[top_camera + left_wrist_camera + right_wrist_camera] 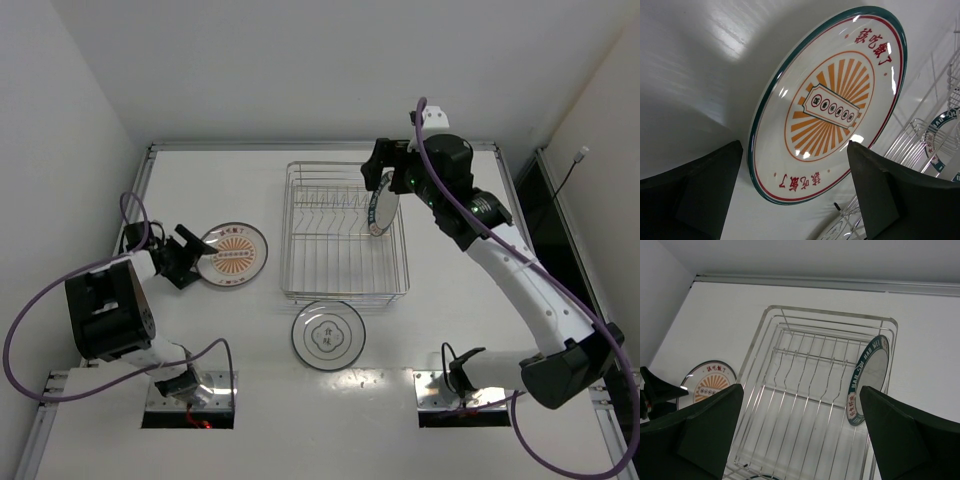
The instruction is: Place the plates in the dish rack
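The silver wire dish rack (345, 285) stands mid-table. The teal-rimmed plate (383, 203) stands on edge at the rack's right side; it also shows in the right wrist view (869, 380). The orange sunburst plate (233, 254) lies flat on the table left of the rack. The white emblem plate (328, 334) lies flat in front of the rack. My left gripper (195, 257) is open and empty at the sunburst plate's left edge, with the plate (832, 105) just ahead of the jaws. My right gripper (378, 170) is open and empty above the rack's far right, over the rack (805, 390).
A raised rail (320, 146) runs along the table's far edge, and white walls close in on the left and at the back. Purple cables (60, 290) trail from both arms. The rack's upright dividers (810, 365) left of the teal plate hold nothing.
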You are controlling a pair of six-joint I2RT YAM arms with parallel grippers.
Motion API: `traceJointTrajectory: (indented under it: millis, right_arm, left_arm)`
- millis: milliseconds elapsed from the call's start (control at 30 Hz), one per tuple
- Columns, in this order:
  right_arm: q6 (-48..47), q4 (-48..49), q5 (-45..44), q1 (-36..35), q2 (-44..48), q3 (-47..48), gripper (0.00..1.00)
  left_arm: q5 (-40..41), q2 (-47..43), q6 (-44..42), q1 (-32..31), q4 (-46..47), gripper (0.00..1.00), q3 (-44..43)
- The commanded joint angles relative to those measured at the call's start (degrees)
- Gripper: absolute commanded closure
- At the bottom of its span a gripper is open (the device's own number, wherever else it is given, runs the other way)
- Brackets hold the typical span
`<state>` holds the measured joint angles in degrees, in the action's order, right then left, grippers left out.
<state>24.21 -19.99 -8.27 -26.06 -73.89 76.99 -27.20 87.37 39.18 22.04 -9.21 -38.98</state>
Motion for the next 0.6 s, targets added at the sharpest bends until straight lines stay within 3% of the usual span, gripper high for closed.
traceJointTrajectory:
  millis: [0,133,233,500,567]
  right_arm:
    - [0.1,3.6,0.9,0.1,1.0,-0.4,0.0]
    - [0.1,3.6,0.9,0.1,1.0,-1.0,0.0]
    - [0.6,4.1,0.9,0.1,1.6,-1.0,0.0]
    - [0.6,4.1,0.9,0.1,1.6,-1.5,0.0]
    - [0.6,4.1,0.9,0.1,2.1,-1.5,0.0]
  left_arm:
    - [-1.7,1.8,0.6,0.9,3.2,0.17,1.7]
    - [-1.7,3.2,0.1,1.4,3.8,0.25,1.7]
    - [-3.7,5.2,0.8,1.4,5.4,0.46,2.3]
    - [-6.2,10.0,1.4,1.4,6.7,0.75,1.1]
    - [-6.2,8.6,1.4,1.4,5.9,0.87,-0.1]
